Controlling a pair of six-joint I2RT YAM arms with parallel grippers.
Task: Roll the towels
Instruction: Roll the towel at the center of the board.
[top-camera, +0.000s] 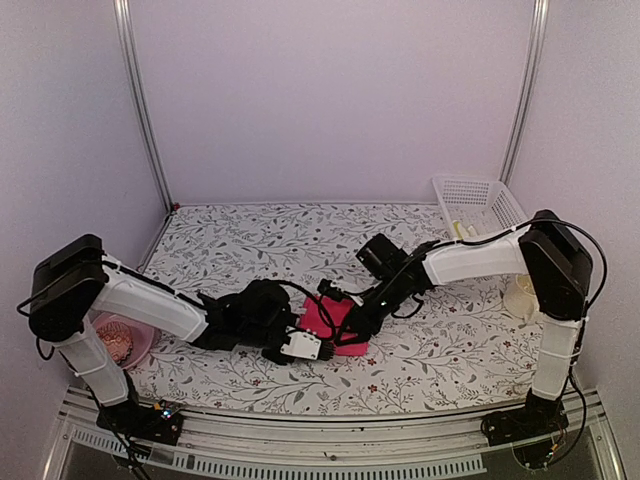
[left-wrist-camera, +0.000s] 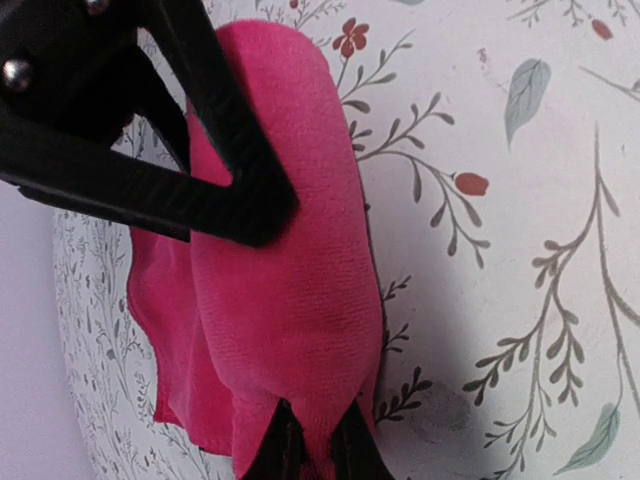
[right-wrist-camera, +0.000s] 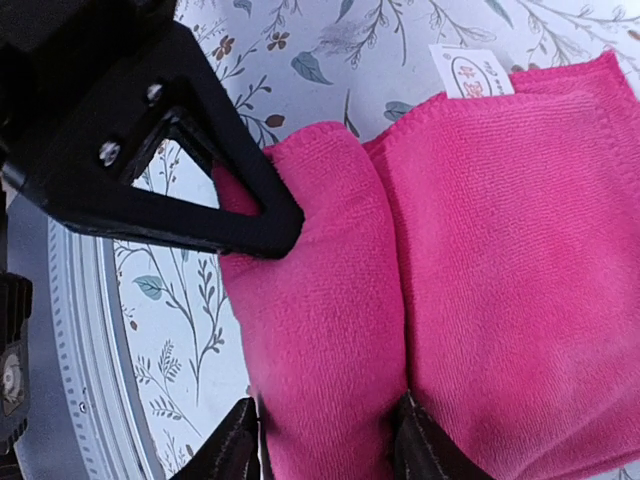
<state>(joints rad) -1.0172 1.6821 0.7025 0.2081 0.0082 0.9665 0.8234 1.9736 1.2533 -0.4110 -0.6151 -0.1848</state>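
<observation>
Top external view is showing the pink towel (top-camera: 335, 322) lying by the middle of the tabletop's (top-camera: 250, 240) near edge, a little toward the right side, with both arms reaching in over it. The left claw (left-wrist-camera: 300, 330) is grasping the rolled part of the towel at one end, its fingers straddling the thick pink tube. The right claw (right-wrist-camera: 300, 340) is opening around the same roll at the other end, while the flat, unrolled part is spreading beside it with a white label (right-wrist-camera: 470, 72) showing at its corner. The second towel is not showing anywhere that I can be sure of.

Judging from this, the roll is only partly made. Doing the step well is probably asking both claws to be turning together and travelling evenly toward the flat part, holding the tube snug so it is not loosening or going cone-shaped, and staying low so the free edge is not lifting.

The tabletop is wearing a pale cover printed with leaves and small red flowers. A white basket (top-camera: 478, 200) is sitting at the far right corner and a pink bowl (top-camera: 140, 345) near the left edge. Pale lilac walls (top-camera: 330, 90) are closing in the space, with metal posts (top-camera: 140, 100) standing at the far corners
</observation>
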